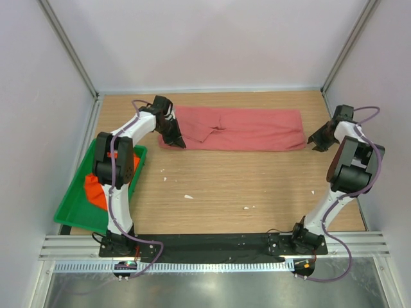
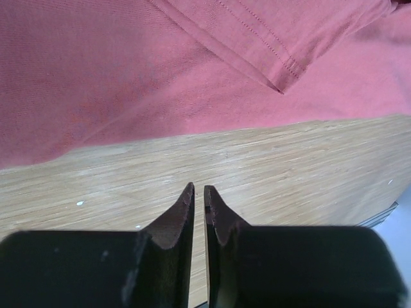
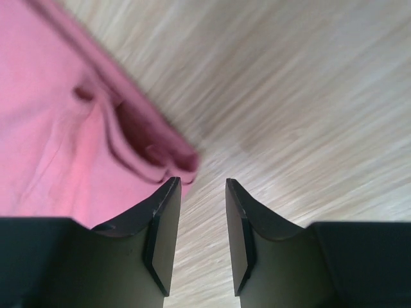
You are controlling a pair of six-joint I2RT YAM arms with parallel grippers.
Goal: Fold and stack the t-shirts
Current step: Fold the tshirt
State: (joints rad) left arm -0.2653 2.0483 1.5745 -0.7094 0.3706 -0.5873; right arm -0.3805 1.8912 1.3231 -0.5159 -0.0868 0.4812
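Only the top view shows the orange t-shirt [image 1: 96, 190] in the tray [image 1: 69, 209]. Wrist cams: left gripper [image 2: 198, 187] pretty much closed and empty, right gripper [image 3: 202, 181] open beside the pink t-shirt [image 3: 51, 128].

Lab test cell: white panels [image 1: 205, 38], aluminium posts [image 1: 67, 45], wooden table [image 1: 225, 179].

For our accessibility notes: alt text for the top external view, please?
A pink shirt, folded into a long strip, lies across the far side of a table. The left end effector is by its left end, the right end effector just off its right end. An orange shirt lies in a green tray at the left.
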